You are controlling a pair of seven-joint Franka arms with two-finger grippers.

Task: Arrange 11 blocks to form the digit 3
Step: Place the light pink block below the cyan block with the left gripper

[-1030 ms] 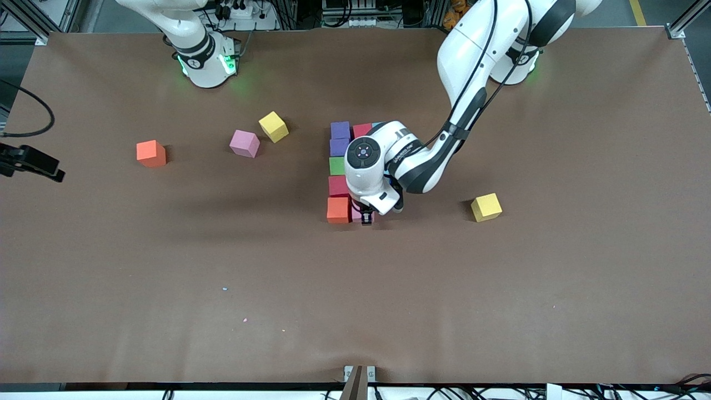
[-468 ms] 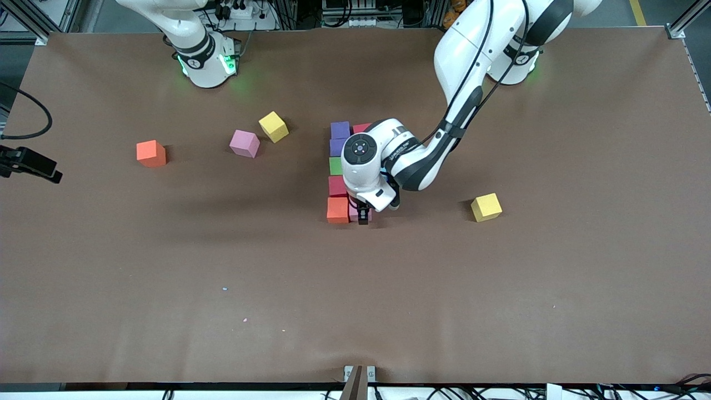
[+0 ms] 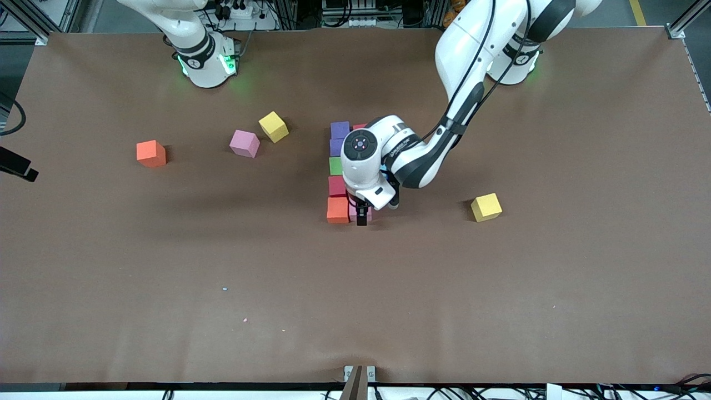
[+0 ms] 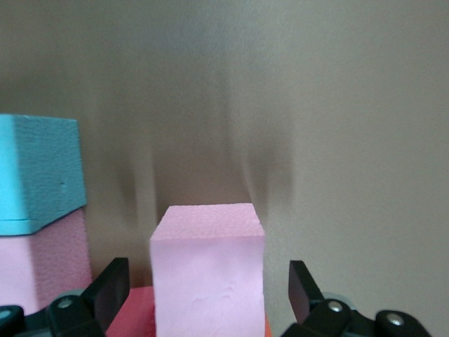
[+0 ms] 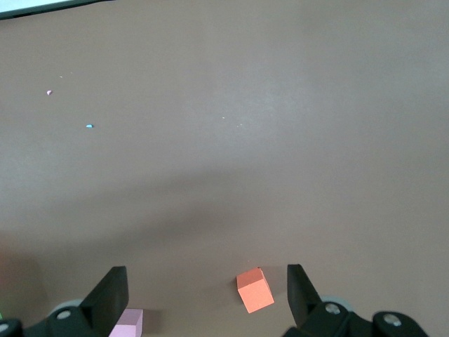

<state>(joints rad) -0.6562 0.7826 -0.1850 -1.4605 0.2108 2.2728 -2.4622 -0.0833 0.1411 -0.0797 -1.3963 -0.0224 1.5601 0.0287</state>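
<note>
The right gripper (image 3: 19, 166) waits at the 9 o'clock edge of the tabletop (image 3: 500, 311) in the front view, its fingers (image 5: 112, 293) spread wide with nothing between them. Next comes a lone orange block (image 3: 151, 153), then a loose pink block (image 3: 245, 143) with a tilted yellow block (image 3: 274, 126) close at its 2 o'clock; both sit turned off-square to the tabletop's edges. Near the middle, a column of blocks has its long axis running from 12 to 6 o'clock: a top purple block (image 3: 340, 129), a second purple block (image 3: 336, 147), a green block (image 3: 335, 165), a crimson block (image 3: 336, 185) and a bottom orange block (image 3: 337, 210), each touching the next. A sliver of another crimson block (image 3: 360, 126) shows at 3 o'clock of the top purple block, mostly hidden by the left arm. The left gripper (image 3: 361, 216) is down over a placed pink block (image 4: 208, 274), which rests on the tabletop against the bottom orange block at its 3 o'clock. The gripper is released: in the left wrist view both fingers (image 4: 110, 289) stand clear of the cube's sides. A light blue block (image 4: 38, 175) shows in that view too. A second yellow block (image 3: 486, 207) lies well apart toward 3 o'clock.
</note>
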